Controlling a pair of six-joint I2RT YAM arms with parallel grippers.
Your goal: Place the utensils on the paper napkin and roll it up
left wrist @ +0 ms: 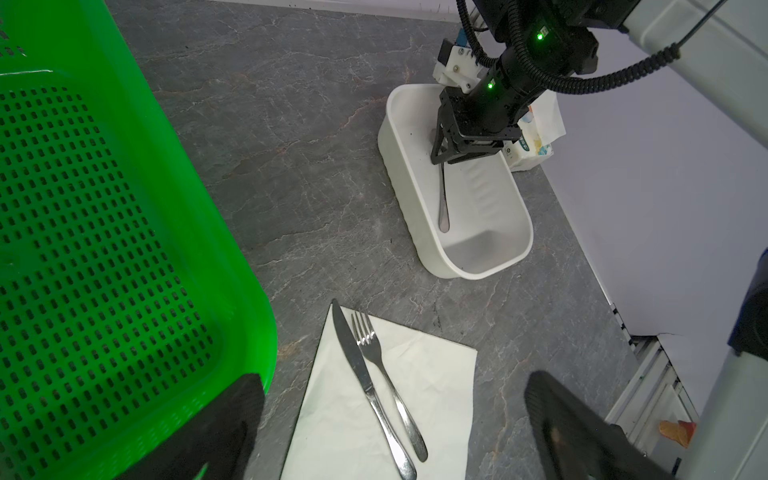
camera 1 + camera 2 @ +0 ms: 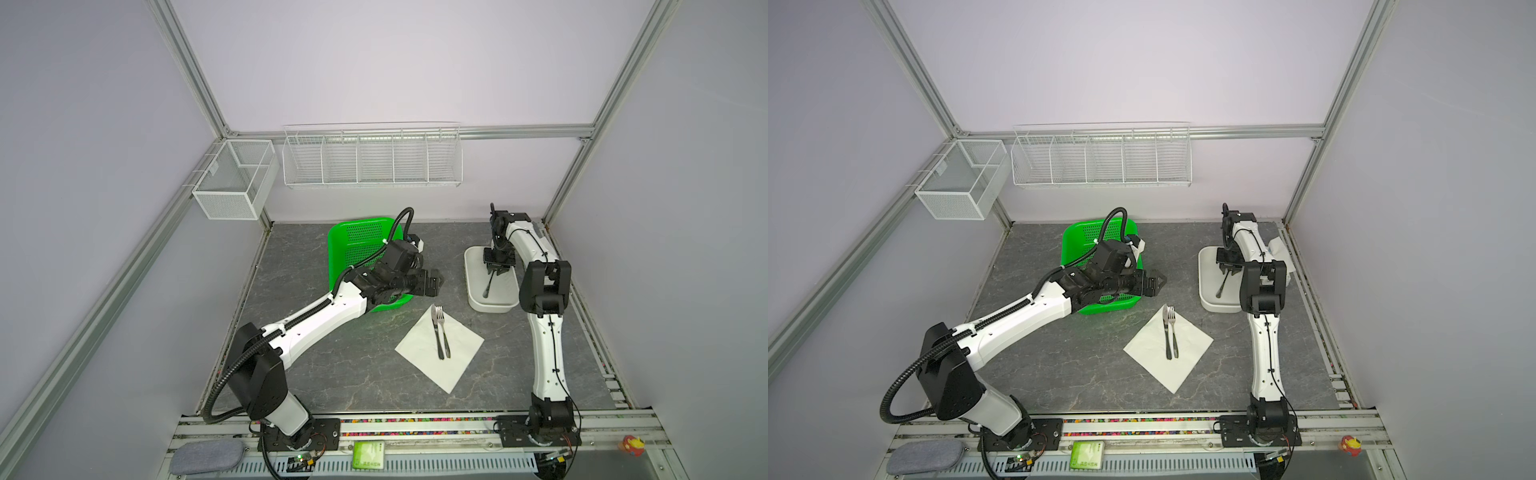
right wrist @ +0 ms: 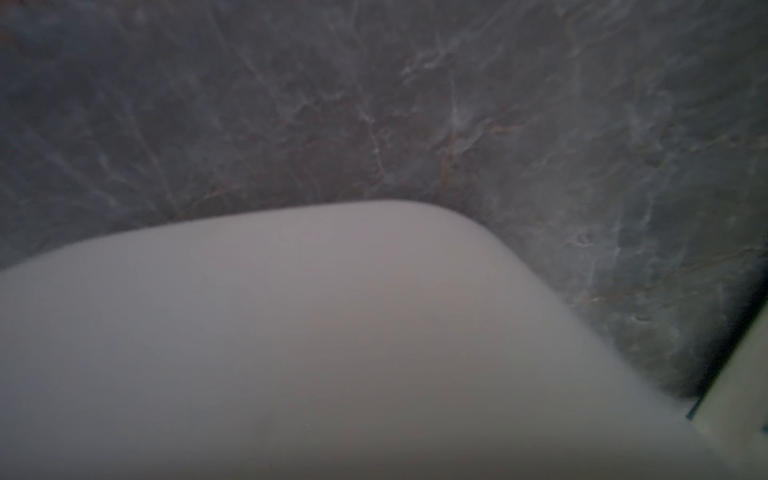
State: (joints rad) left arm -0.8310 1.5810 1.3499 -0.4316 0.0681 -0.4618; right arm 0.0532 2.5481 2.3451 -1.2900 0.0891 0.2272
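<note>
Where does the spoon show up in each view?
In a top view: spoon, right of centre, inside the white tub.
In a top view: same place, inside the tub.
Left wrist: inside the tub, spoon beyond the napkin.
Right wrist: not visible; only the tub's blurred wall.
Shared landmark: the white tub.

paper napkin [image 2: 461, 357]: plain white
knife [image 1: 357, 365]: shiny silver
fork [image 1: 374, 353]: shiny silver
spoon [image 1: 443, 195]: silver
basket [image 1: 104, 249]: bright green, perforated grid
tub [image 1: 478, 249]: plain white
tabletop [image 2: 332, 365]: dark grey, marbled, pale veins
tissue pack [image 1: 532, 145]: white, printed blue
</note>
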